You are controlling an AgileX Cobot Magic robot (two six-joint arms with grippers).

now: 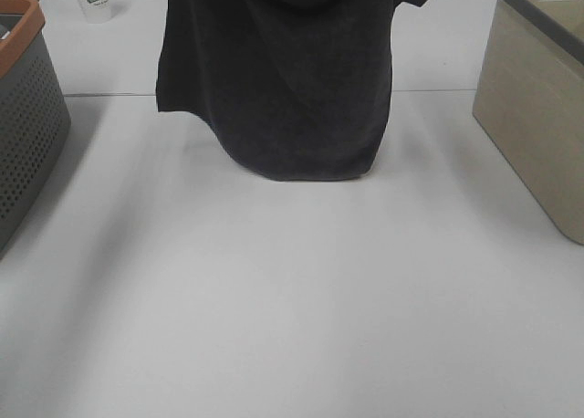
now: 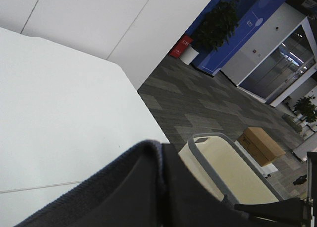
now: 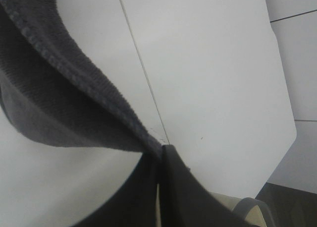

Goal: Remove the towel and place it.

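the towel [image 1: 274,80] hangs in the air as a dark sheet, well apart from the beige bin [image 1: 538,117], on the bin's side that faces the grey basket [image 1: 27,117]. its top edge runs out of the high view, so i see nothing of what holds it. both wrist cameras catch towel edge right at the lens and neither gripper's fingers show. i cannot tell whether either one is clamped, though a cloth hanging like this suggests a hold at both top corners. the lower hem looks to be just brushing the table [image 1: 292,299], or perhaps just clear of it; the shadow makes that hard to call.

i judge the step in hand is laying it down. to do it well i'd hold the top corners level and taut, then draw the towel over the bare table beside the bin while lowering, so the hem lands first and the cloth unrolls flat instead of folding under. the hem corner farther from the bin hangs higher, so i'd watch that one, and let go only once the top edge rests on the table.
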